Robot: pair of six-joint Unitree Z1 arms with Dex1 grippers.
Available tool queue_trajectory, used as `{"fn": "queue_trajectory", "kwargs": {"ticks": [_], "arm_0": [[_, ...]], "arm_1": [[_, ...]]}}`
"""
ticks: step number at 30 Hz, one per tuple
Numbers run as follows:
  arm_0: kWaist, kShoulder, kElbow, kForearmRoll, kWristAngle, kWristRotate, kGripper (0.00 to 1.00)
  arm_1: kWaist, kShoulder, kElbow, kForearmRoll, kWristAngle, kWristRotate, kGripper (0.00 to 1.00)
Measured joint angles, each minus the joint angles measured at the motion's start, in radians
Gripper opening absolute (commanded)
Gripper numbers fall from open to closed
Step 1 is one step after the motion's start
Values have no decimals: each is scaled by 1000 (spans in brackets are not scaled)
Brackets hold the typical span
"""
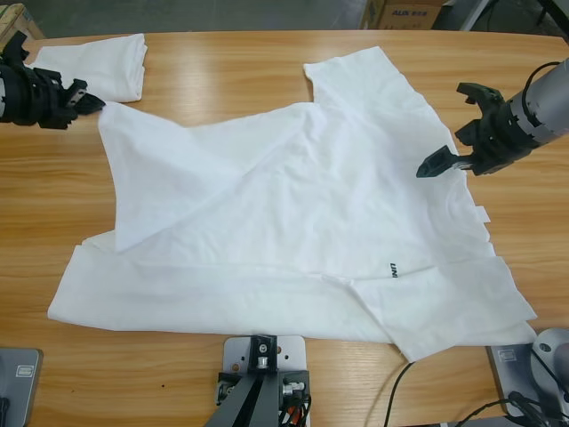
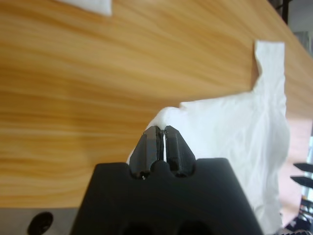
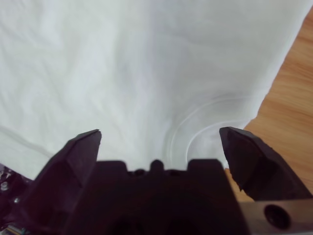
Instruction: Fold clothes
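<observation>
Left tool (image 2: 161, 133) pinching T-shirt (image 2: 234, 132)

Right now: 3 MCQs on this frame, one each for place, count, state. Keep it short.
1. Where does the folded shirt lie?
A. far left corner
B. under the spread shirt
C. right edge
2. How many shirts on the table?
A. one
B. two
C. three
3. The right gripper is:
A. shut on cloth
B. open over the spread shirt
C. out of view

A: it sits near the far left corner, beside the left gripper.
B: one folded, one spread.
B: the right wrist view shows jaws apart, holding nothing.
</observation>
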Motion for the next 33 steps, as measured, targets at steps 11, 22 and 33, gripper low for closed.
{"fn": "queue_trajectory", "kwargs": {"ticks": [11,22,33], "arm_0": [[47,146,-183,0,-34,58,0],[47,221,-197,0,-52,70,0],[20,221,-188,5,-51,76,0]], "arm_1": [[0,0,-16,-17,0,-2,992],[-164,19,-228,-24,91,-69,977],[-235,550,-1146,284,244,-171,868]]}}
